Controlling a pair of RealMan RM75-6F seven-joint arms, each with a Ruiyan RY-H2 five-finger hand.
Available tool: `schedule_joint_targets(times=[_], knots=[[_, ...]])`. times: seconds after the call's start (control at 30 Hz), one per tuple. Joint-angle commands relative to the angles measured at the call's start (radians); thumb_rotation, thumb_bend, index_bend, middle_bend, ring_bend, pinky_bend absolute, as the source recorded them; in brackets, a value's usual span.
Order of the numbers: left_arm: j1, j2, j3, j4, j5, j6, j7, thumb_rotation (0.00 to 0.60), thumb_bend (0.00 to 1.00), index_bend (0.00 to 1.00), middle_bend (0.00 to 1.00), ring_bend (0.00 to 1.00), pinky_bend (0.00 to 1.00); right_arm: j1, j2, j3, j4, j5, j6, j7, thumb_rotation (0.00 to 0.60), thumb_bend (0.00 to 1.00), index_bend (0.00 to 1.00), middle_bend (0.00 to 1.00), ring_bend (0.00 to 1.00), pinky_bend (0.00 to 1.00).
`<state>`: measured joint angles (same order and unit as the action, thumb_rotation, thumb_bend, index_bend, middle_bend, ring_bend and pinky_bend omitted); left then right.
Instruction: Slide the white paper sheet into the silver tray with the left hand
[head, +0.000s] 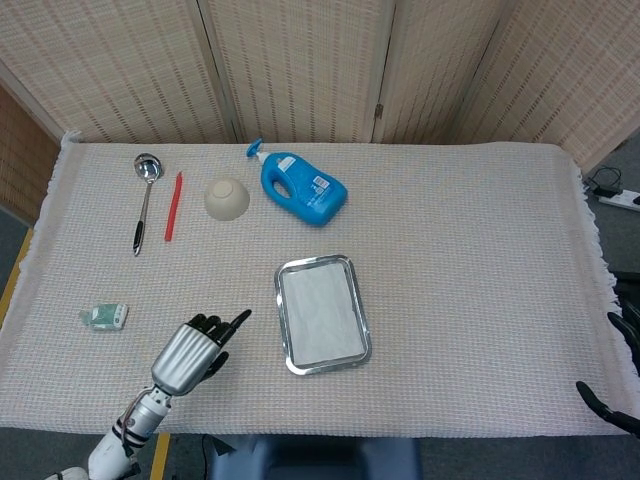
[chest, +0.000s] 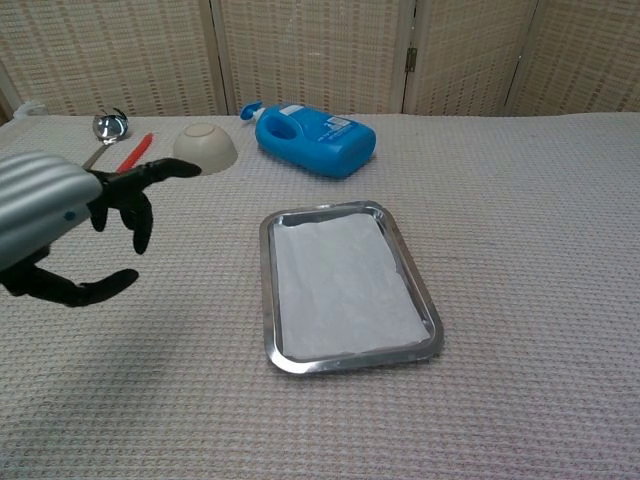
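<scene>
One white paper sheet (head: 322, 315) lies flat inside the silver tray (head: 360, 305) in the head view, its edges within the rim, so the slide looks done, and the tray sits a little toward the near edge of the table (head: 480, 250), about midway along it. The left hand (head: 192, 352) hovers to the tray's left, apart from it, fingers spread and holding nothing, which suits a hand with no more to push. Only dark fingertips of the right hand (head: 610, 400) show at the near right corner, so I cannot tell how they are set. Along the far edge lie a ladle (head: 143, 200), a red stick (head: 174, 205), a bowl (head: 227, 198) and a blue detergent bottle (head: 303, 189); a small packet (head: 104, 317) rests by the left edge. In the chest view the left hand (chest: 70, 225) hangs above the cloth, thumb and fingers parted, well left of the silver tray (chest: 268, 290), whose white paper sheet (chest: 340, 285) fills the floor.
</scene>
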<state>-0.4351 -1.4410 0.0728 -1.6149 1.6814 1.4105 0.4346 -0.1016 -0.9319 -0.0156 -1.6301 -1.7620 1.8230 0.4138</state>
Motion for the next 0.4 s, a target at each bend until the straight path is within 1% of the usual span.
schedule_joint_targets(times=[0.03,0.1,0.2,0.3,0.4], knots=[[0.105,0.096,0.027,-0.036,-0.026,0.11,-0.035,0.6,0.26,0.0,0.25,0.15,0.2,0.011,-0.004,0.002,-0.011,0.011,-0.025,-0.03,0.6,0.32,0.0,0.0,0.0,0.0],[0.177,0.139,0.038,-0.033,-0.08,0.171,-0.031,0.6,0.17,0.0,0.11,0.05,0.08,0.023,-0.001,-0.008,-0.01,-0.007,-0.046,-0.02,0.6,0.32,0.0,0.0,0.0,0.0],[0.277,0.163,0.046,-0.006,-0.137,0.265,-0.064,0.6,0.13,0.0,0.02,0.0,0.0,0.042,0.008,-0.02,-0.007,-0.017,-0.083,0.008,0.6,0.32,0.0,0.0,0.0,0.0],[0.333,0.161,0.049,0.046,-0.106,0.346,-0.156,0.6,0.13,0.0,0.0,0.0,0.0,0.055,-0.015,-0.016,-0.016,-0.015,-0.113,-0.062,0.6,0.32,0.0,0.0,0.0,0.0],[0.352,0.169,0.056,0.072,-0.049,0.382,-0.178,0.6,0.14,0.0,0.0,0.0,0.0,0.067,-0.029,-0.031,-0.03,-0.044,-0.145,-0.109,0.6,0.32,0.0,0.0,0.0,0.0]])
